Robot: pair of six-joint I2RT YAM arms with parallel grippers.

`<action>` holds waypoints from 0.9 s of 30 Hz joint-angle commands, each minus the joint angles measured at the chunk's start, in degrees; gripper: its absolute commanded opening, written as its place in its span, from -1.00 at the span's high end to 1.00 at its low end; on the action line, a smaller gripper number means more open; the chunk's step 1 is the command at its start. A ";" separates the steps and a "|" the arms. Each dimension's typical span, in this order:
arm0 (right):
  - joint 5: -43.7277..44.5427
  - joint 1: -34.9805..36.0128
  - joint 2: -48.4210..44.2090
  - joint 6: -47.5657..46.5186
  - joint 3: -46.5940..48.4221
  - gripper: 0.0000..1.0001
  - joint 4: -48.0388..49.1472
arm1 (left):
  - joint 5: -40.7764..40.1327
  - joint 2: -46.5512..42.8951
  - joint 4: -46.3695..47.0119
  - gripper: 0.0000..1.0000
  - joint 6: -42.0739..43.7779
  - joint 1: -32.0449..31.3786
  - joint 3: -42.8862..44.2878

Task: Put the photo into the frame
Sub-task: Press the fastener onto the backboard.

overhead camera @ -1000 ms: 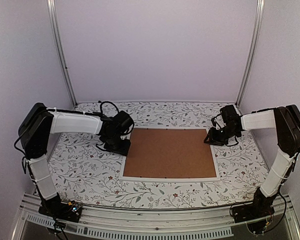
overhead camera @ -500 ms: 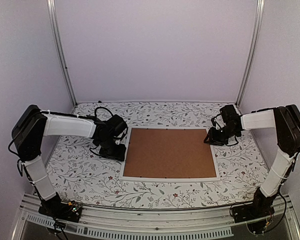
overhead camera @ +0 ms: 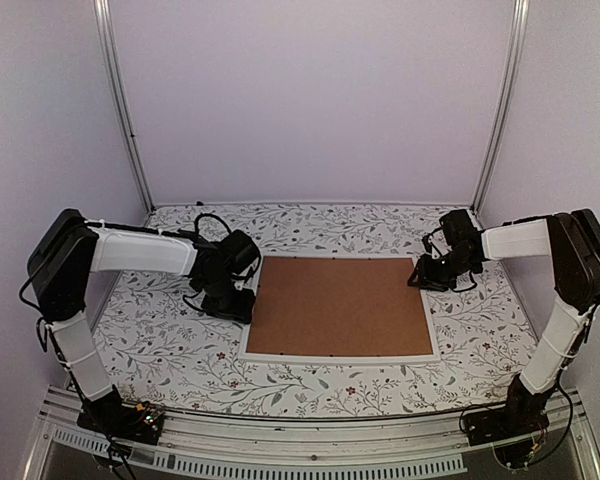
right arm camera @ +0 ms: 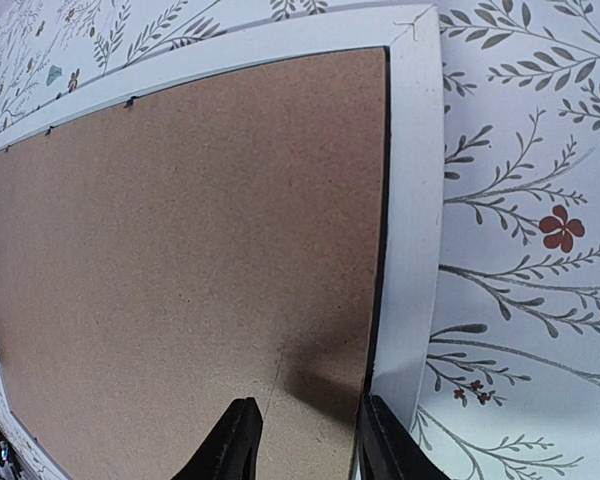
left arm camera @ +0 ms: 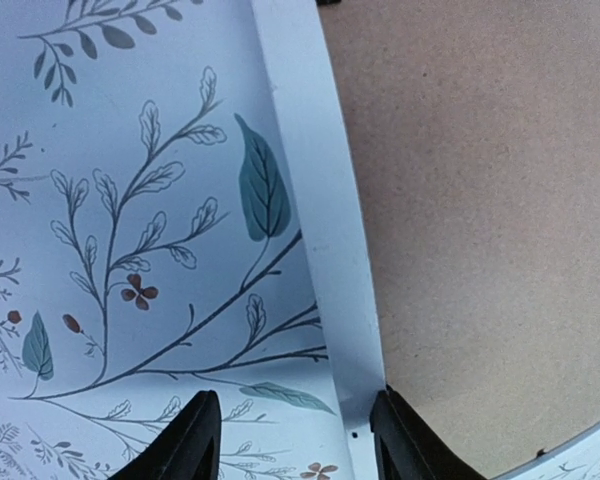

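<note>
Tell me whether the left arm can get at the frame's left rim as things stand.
Likely yes: the left gripper hangs open over the left rim of the frame, straddling it, and nothing lies in between.

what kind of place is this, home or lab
Likely a lab robot cell: left arm and right arm bolted to a metal rail, plain walls with aluminium posts, a floral-covered table holding one frame.

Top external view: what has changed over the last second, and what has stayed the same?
The left hand shifted slightly left and toward the near side, by the left edge of the frame, and its arm swung outward with it. It neither took hold of anything nor let go. The right hand at the right edge, the frame and the brown backing board stayed put.
</note>
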 commanded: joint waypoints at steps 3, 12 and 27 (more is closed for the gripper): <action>0.48 0.60 4.79 0.01 -3.31 0.24 -6.00 | -2.31 7.07 -1.52 -0.08 -0.21 -4.00 3.07; 0.56 0.61 4.97 0.02 -3.14 0.24 -6.13 | -5.77 13.03 -5.29 -0.08 -0.61 -8.84 7.51; 2.79 -0.73 1.32 -0.59 -2.38 0.15 -8.62 | -5.49 4.46 -0.43 -0.10 -0.31 -4.67 8.04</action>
